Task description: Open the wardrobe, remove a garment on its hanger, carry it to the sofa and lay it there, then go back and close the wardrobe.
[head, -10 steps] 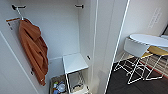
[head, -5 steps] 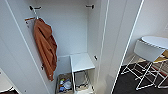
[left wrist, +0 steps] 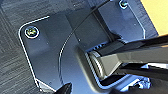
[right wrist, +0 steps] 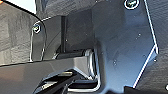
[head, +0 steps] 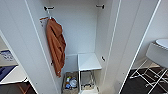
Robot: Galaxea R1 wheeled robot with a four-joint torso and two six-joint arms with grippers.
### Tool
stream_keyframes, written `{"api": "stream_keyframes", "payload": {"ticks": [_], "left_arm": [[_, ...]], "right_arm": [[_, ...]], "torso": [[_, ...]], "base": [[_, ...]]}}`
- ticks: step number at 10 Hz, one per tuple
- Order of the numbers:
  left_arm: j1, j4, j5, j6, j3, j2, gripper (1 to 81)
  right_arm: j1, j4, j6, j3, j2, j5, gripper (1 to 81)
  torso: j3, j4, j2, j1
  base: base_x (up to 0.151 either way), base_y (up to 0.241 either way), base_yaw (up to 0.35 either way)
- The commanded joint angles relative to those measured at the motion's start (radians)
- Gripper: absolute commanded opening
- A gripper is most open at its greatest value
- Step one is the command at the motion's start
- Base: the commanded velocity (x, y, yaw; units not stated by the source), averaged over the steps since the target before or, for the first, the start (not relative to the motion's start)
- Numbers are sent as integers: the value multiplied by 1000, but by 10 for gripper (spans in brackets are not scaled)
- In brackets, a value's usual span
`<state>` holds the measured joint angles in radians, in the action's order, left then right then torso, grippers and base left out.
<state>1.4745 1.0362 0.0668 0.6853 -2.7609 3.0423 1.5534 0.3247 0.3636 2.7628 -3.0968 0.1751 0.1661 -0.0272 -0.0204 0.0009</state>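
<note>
My head camera had swung left in front of the tall white wardrobe (head: 110, 47) | doors open, long rust-orange garment (head: 56, 47) hanging inside beside a white shelf (head: 88, 62) | end effector states: I couldn't tell.

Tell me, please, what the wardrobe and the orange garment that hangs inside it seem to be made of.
The wardrobe: probably painted or laminated board, since its walls and open doors look flat, plain white and matte. The rust-orange garment: a soft woven cloth, perhaps cotton or linen; it hangs limp in loose folds with no shine. The exact fibre cannot be told from here.
</note>
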Motion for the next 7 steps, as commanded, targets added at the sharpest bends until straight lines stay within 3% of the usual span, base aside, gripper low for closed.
{"api": "stream_keyframes", "payload": {"ticks": [1, 7], "left_arm": [[-30, 10, -44, -3, 0, 4, 811], [-30, 10, -44, -3, 0, 4, 811]], "right_arm": [[-29, -6, -2, -2, -4, -45, 811], [-29, -6, -3, -2, -4, -45, 811]], "torso": [[0, 0, 0, 0], [0, 0, 0, 0]], "base": [[0, 0, 250], [0, 0, 181]]}}
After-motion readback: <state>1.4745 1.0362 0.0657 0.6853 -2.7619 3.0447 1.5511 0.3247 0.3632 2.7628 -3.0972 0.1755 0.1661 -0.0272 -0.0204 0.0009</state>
